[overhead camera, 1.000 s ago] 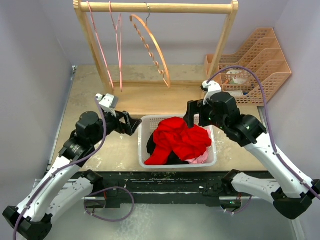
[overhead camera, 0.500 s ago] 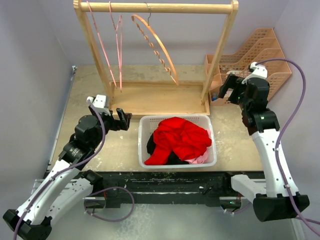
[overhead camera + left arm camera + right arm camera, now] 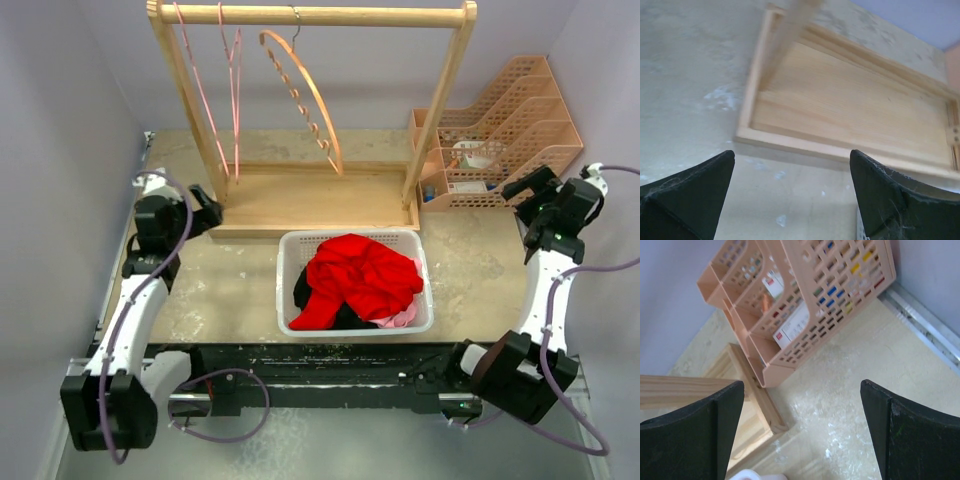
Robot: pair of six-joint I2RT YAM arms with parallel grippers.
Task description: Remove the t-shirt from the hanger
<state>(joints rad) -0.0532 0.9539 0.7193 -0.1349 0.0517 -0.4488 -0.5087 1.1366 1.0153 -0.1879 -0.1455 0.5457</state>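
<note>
Red t-shirt [image 3: 360, 275] lies crumpled in the white basket [image 3: 284, 262], piled on a black garment [image 3: 301, 290] and a pink one [image 3: 405, 318] that show at the near edge of the heap. The basket sits on the bench [image 3: 200, 290] just in front of the wooden rack [image 3: 310, 15], between the two arms. The orange hanger [image 3: 305, 95] hangs by its hook from the rack's top rail, turned at an angle, well apart from the t-shirt below it. Two pink hangers [image 3: 215, 90] hang on the same rail, to its left. Left end effector [image 3: 792, 155]: jaws spread wide, nothing between them. It is at the far left of the bench beside the rack's left upright, and its wrist camera looks over the rack's flat wooden base [image 3: 850, 110]. Right end effector [image 3: 802, 385]: jaws likewise wide, nothing held. It is raised at the right edge of the bench, pointing toward the peach file organiser [image 3: 810, 300], which stands against the rack's right foot and holds a few small boxes and papers whose labels are too small to read. Both arms are drawn back to their own sides, well apart from the basket. The bench surface is scuffed, with pale patches in both wrist views.
</note>
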